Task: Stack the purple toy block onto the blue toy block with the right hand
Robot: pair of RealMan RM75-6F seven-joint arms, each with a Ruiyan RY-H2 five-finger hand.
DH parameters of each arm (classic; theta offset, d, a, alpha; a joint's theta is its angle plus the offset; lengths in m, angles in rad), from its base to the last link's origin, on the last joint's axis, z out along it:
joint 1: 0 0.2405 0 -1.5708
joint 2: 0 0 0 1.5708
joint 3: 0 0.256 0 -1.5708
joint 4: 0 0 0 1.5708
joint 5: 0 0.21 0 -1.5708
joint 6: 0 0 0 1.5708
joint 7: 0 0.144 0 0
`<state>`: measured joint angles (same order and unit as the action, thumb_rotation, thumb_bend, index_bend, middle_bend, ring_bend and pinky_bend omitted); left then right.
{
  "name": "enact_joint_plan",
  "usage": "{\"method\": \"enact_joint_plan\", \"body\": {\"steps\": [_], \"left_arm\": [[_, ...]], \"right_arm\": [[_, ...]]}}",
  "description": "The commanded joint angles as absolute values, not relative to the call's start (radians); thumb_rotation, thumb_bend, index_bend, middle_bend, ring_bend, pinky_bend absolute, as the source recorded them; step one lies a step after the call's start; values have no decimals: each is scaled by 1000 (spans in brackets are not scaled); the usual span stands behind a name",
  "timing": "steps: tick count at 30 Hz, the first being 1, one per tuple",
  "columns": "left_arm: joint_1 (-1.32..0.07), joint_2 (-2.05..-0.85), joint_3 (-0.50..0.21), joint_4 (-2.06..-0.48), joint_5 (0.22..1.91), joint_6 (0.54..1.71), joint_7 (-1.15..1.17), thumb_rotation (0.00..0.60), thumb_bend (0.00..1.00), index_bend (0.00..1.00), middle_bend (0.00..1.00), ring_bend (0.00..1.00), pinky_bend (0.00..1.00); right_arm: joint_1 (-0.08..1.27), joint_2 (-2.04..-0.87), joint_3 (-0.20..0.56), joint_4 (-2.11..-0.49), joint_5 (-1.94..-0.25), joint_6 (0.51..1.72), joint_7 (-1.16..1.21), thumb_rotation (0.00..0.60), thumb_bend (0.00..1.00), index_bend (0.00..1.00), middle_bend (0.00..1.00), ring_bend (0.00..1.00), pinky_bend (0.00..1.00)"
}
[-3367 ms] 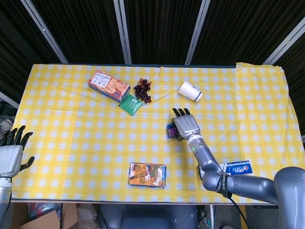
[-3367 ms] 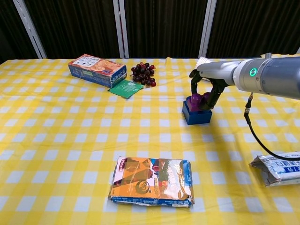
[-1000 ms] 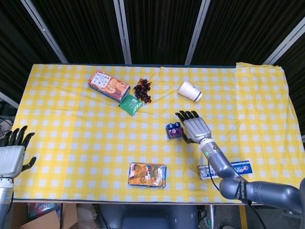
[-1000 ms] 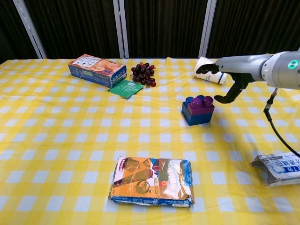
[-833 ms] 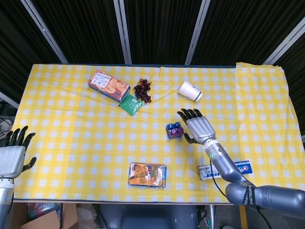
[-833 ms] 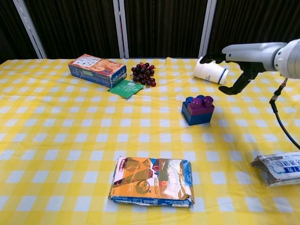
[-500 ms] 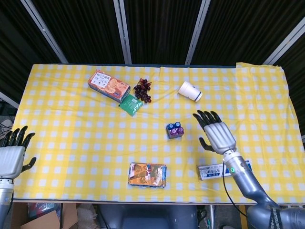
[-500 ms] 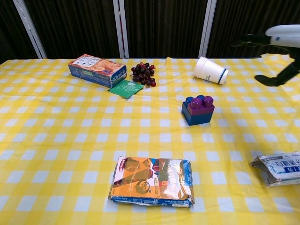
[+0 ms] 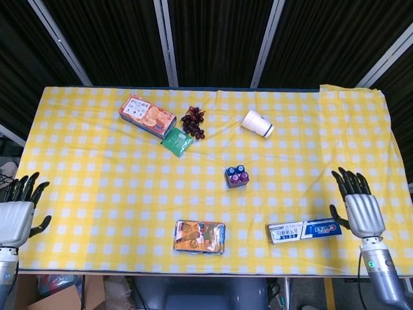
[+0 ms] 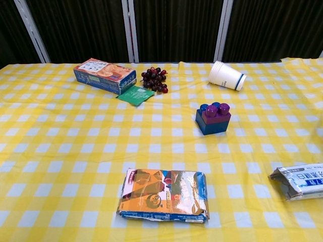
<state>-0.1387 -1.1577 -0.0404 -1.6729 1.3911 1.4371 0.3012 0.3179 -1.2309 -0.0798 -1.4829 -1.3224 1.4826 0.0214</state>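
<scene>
From the head view, my right hand [image 9: 361,210] was at the near right edge of the table, fingers spread and holding nothing, well apart from the blocks. My left hand [image 9: 16,213] sat off the near left edge, fingers likewise spread and empty. Near the middle of the yellow checked tablecloth [image 9: 97,181], the purple toy block [image 9: 240,177] sat on top of the blue toy block [image 9: 233,174], covering its near part, with two blue studs left bare on the other side. A toothpaste box [image 9: 303,230] lay just beside my right hand, between it and a snack packet [image 9: 199,236] at the near edge. Farther back were a paper cup [image 9: 258,123] on its side, a bunch of grapes [image 9: 193,121], a small green packet [image 9: 177,141] and a biscuit box [image 9: 147,115].

From the chest view, neither of my hands showed. The purple toy block [image 10: 217,112] rested upright on the blue toy block [image 10: 212,124], apparently level, with nothing touching the pair. The paper cup [image 10: 226,75] lay behind them, well apart.

I judged the stacking done: the purple piece was on the blue one and stood unaided, with my right hand clear of it. Whether the studs were fully seated I could not tell; otherwise nothing appeared left to do.
</scene>
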Motion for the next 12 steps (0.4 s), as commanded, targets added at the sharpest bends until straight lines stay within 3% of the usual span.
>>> {"method": "enact_joint_plan", "body": {"steps": [1, 12], "left_arm": [[-135, -1145, -43, -1675, 1391, 1439, 272, 600, 305, 158, 0, 0, 57], [-107, -1104, -61, -1662, 1413, 1492, 152, 600, 305, 158, 0, 0, 57]], "right_arm": [[255, -1267, -71, -1386, -1375, 1552, 84, 600, 486, 43, 0, 0, 0], [200, -1269, -17, -1323, -1369, 1565, 59, 600, 485, 67, 0, 0, 0]]}}
